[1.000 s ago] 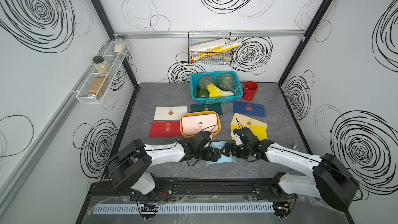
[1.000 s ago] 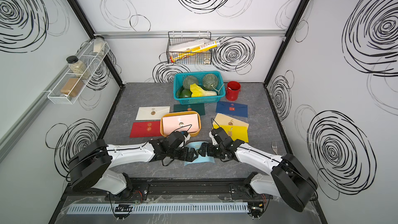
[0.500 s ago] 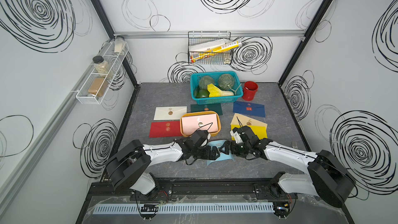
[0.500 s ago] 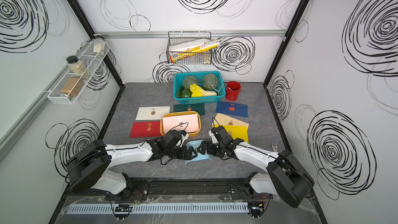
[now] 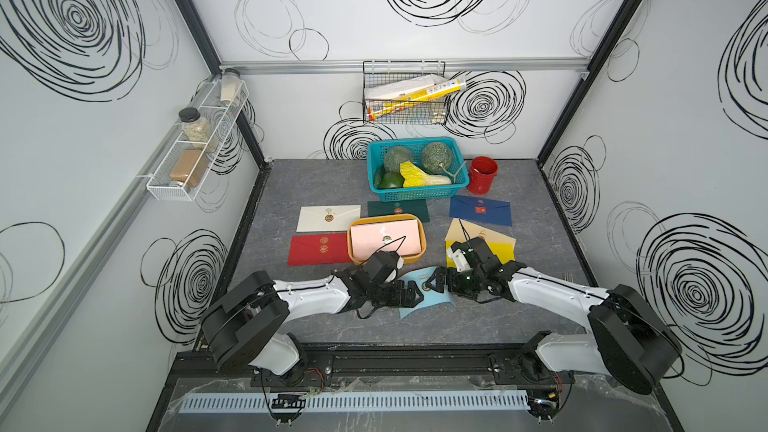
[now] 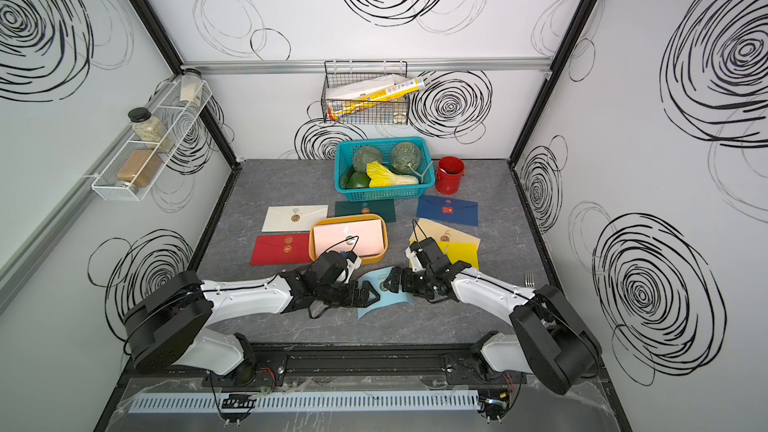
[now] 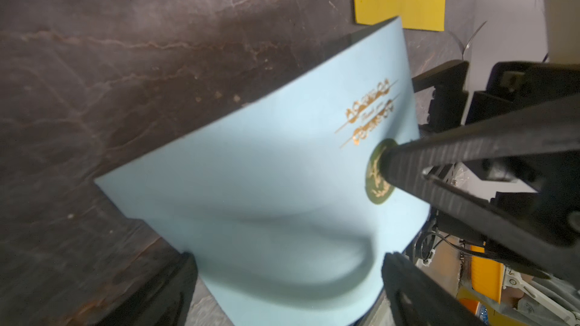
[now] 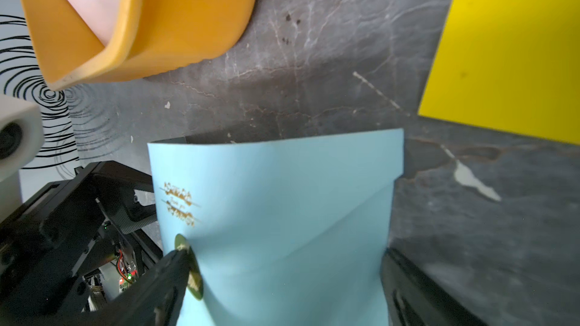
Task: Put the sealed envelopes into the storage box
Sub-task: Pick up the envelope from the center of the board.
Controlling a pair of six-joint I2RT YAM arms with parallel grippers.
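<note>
the right fingers [image 8: 157, 286] have crept inward, bowing the light blue envelope [image 5: 436, 305] off the counter [image 5: 519, 317] just before the box [image 5: 423, 243]; they and the left fingers [image 7: 417, 293] gape astride it, unclamped; next likely pinch an edge, lift it in

Grey marble-patterned tabletop [image 5: 316, 184]. At its back, a teal plastic lattice basket [image 5: 417, 195] holds two netted green melons [image 5: 398, 158], a dark green pepper [image 5: 390, 180] and a yellow-white cabbage [image 5: 419, 176]. A small red bucket [image 5: 481, 176] stands just beside the basket.

On the back wall, a black wire basket [image 5: 405, 114] holds a yellow-printed roll [image 5: 415, 97] and white papers.

On the side wall, a white wire shelf [image 5: 195, 147] carries three jars; the black-lidded one [image 5: 194, 128] is in the middle.

A metal fork [image 6: 528, 278] lies at the table's edge.
</note>
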